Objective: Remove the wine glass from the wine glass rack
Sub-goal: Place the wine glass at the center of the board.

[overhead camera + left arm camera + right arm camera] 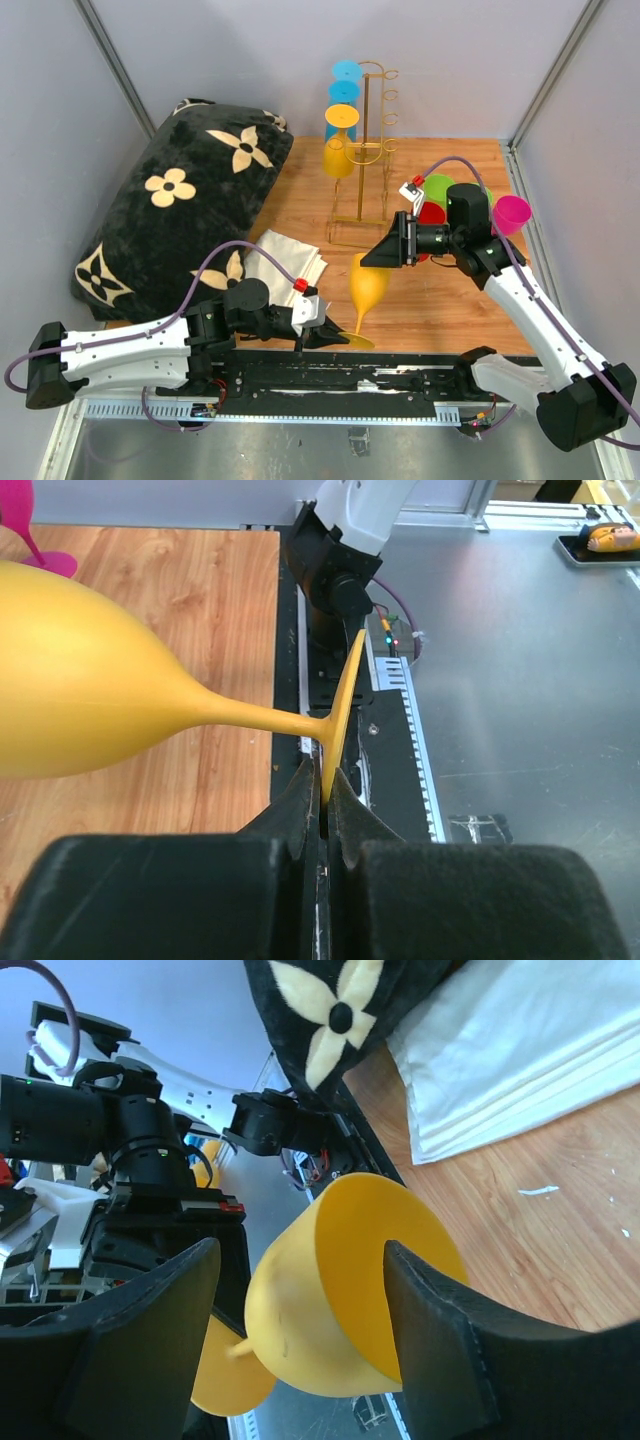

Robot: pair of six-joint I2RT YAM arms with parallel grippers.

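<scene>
The left gripper [322, 798] was clenched on the thin foot of the yellow wine glass [90, 710]. It pinched the disc edge-on, with the stem and bowl hanging out sideways over the wooden tabletop [200, 570]. The right gripper [300, 1260] was open over the bowl's rim, one finger outside the bowl, the other at its open mouth and a gap showing on one side, so it was grasping nothing.

The glass was already off the wine glass rack [362, 150], which stood well apart at the far side of the table.

The foot pinch looked like a small hold on a long lever, so the bowl could pivot or slip out. If the right fingers closed off-centre on the smooth curve, they might squeeze the bowl away or twist the stem against the left clamp. If the left let go too early, the glass would likely drop near the table edge.
</scene>
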